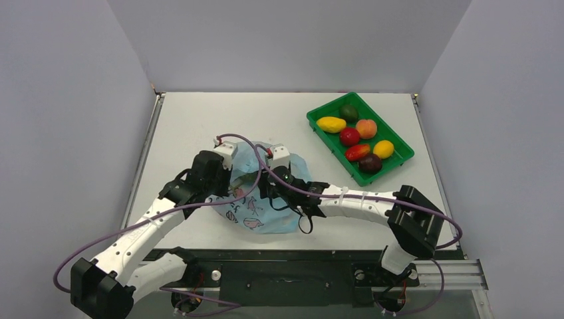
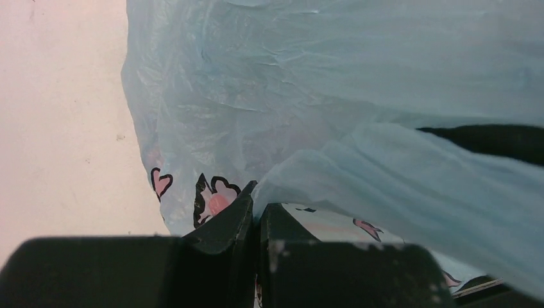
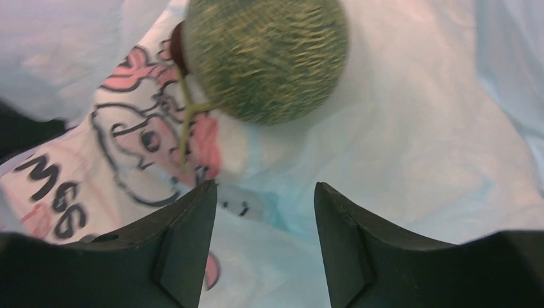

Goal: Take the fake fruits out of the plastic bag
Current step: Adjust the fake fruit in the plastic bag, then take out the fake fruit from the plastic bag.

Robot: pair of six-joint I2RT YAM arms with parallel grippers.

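The thin, crinkly, light-blue plastic bag [image 1: 266,216], printed with dark-outlined cartoons, lies crumpled near the middle of the white tabletop [image 1: 199,119]. Inside it a round green fake melon [image 3: 266,58] with netted skin and a thin stem rests on the film. It sits at 9 o'clock from the right claw [image 3: 264,215], whose fingers stand apart, clear of the melon, with only film beneath them. The right arm stretches low to the bag from 4 o'clock. The left arm lies toward it from 8 o'clock. The left claw [image 2: 258,212] is together, clamped on a fold at the bag's 9 o'clock edge.

At 2 o'clock from the bag, well apart, a green rectangular plastic tray [image 1: 328,145] holds these:
- an orange-pink peach [image 1: 366,128]
- a red-orange elongated fruit [image 1: 357,152]
- a dark purple-brown fruit [image 1: 370,163]
- a round red fruit [image 1: 350,136]
- two yellow fruits [image 1: 331,124]
- a dark green avocado-like fruit [image 1: 348,111]
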